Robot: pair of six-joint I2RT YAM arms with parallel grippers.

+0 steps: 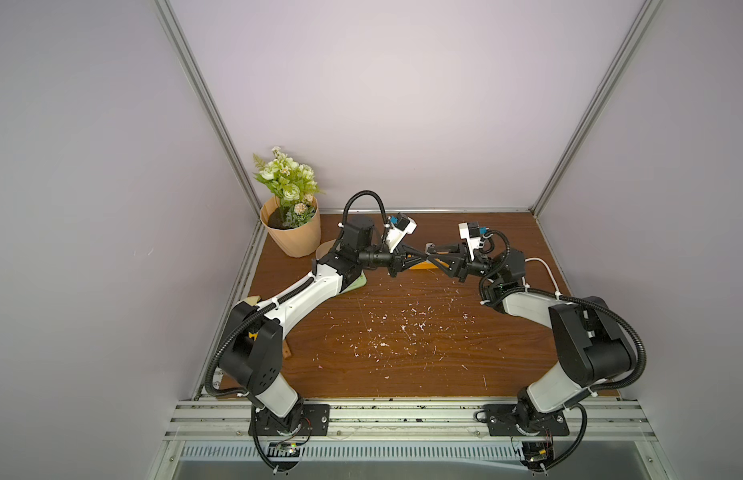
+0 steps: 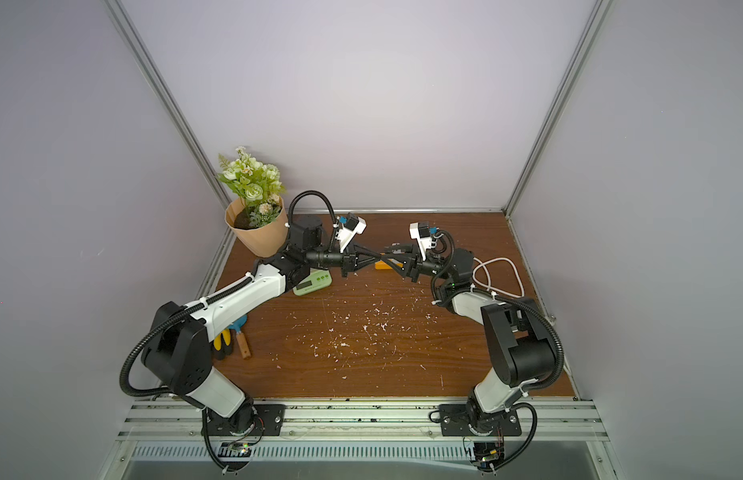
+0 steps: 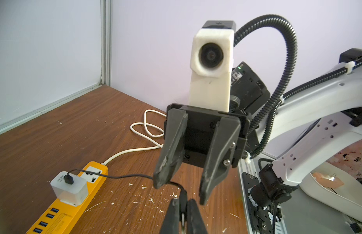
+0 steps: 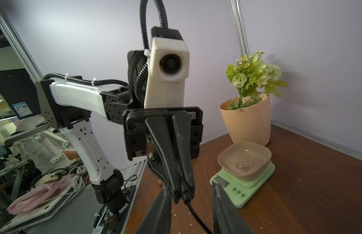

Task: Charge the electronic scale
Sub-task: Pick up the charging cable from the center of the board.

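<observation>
left end effector (image 4: 183, 192): pressed together, pinching the black cable plug (image 3: 183, 197)
right end effector (image 3: 182, 190): spread, fingers flanking that plug, probably not touching
electronic scale (image 4: 243, 182): on counter (image 4: 297, 192), behind left end effector, apart from both

Low beside my left pincer (image 3: 183, 204) I see an orange power strip (image 3: 60, 210) on the flecked worktop (image 1: 403, 353), a white cube charger (image 3: 69, 187) plugged in. The strip's white cord (image 3: 147, 125) loops behind the right pincer (image 3: 182, 188), and a flowerpot (image 1: 293, 232) stands well behind the left.

Left tool (image 4: 183, 195) tight, right tool (image 3: 181, 190) agape
</observation>
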